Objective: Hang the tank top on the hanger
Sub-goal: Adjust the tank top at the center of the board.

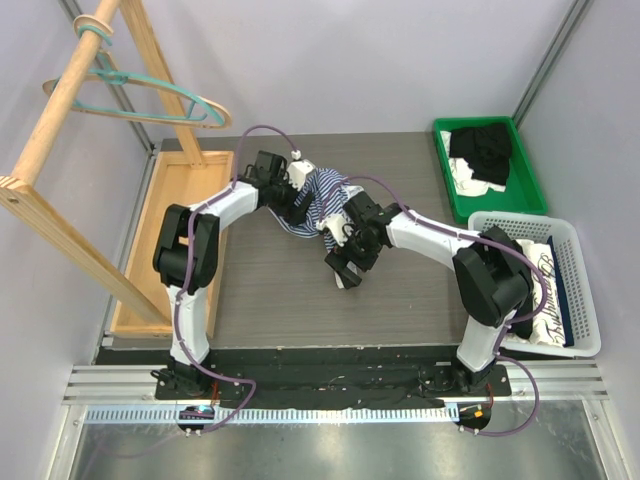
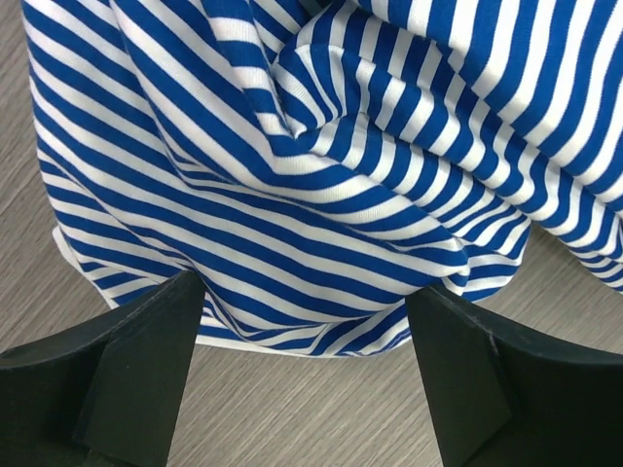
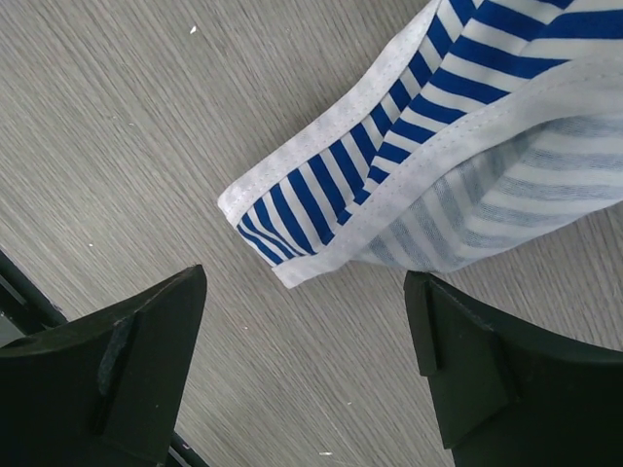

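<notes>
The striped tank top (image 1: 318,195) lies crumpled on the grey table between my two grippers. The teal hanger (image 1: 150,98) hangs empty on the wooden rack at the far left. My left gripper (image 1: 290,188) is open, jaws wide, with the folds of the tank top (image 2: 321,165) close in front of its fingers (image 2: 146,350). My right gripper (image 1: 345,262) is open and empty. In the right wrist view, a white-trimmed strap end of the tank top (image 3: 321,204) lies on the table just beyond the gripper (image 3: 304,282), apart from both fingers.
The wooden rack (image 1: 60,110) leans over a shallow wooden tray (image 1: 165,240) on the left. A green bin (image 1: 520,190) with black garments stands at the back right. A white basket (image 1: 575,290) with folded clothes stands at the right edge.
</notes>
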`<state>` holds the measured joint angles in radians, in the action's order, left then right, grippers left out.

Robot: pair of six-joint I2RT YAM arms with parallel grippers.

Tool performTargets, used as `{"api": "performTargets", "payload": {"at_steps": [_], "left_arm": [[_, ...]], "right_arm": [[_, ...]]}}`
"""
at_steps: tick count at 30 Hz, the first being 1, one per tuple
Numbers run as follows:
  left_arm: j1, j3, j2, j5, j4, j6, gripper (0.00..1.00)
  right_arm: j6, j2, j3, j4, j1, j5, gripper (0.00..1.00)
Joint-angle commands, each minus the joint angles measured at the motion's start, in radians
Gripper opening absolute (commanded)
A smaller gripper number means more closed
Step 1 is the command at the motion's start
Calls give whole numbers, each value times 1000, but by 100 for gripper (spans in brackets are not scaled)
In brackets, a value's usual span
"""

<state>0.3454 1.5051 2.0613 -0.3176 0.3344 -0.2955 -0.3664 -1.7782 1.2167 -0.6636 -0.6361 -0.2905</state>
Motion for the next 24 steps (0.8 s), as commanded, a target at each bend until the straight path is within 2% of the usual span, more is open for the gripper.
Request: {"api": "performTargets", "payload": {"at_steps": [1, 3, 7, 11, 15, 20, 23, 24], "left_arm": [[4, 50, 13, 2, 22, -8, 85], [6, 49, 13, 2, 26, -10, 80], [4, 50, 14, 0, 35, -11, 69], [6, 47, 11, -1, 43, -5, 64], [4, 30, 0, -8, 46, -4, 54], [6, 11, -15, -9, 51, 2, 49], [6, 4, -21, -6, 54, 1, 42], [6, 4, -23, -5, 60, 1, 40]], "right_arm": [[-14, -7, 12, 16, -7, -4, 88], [-14, -16, 9, 16, -7, 1, 85], [-11, -26, 10, 21, -5, 8, 72], [-11, -33, 9, 28, -5, 11, 62], [-9, -40, 10, 33, -5, 7, 48], [-11, -47, 10, 39, -7, -7, 41], [-9, -49, 12, 36, -7, -27, 36], [-9, -50, 14, 36, -7, -30, 30]]}}
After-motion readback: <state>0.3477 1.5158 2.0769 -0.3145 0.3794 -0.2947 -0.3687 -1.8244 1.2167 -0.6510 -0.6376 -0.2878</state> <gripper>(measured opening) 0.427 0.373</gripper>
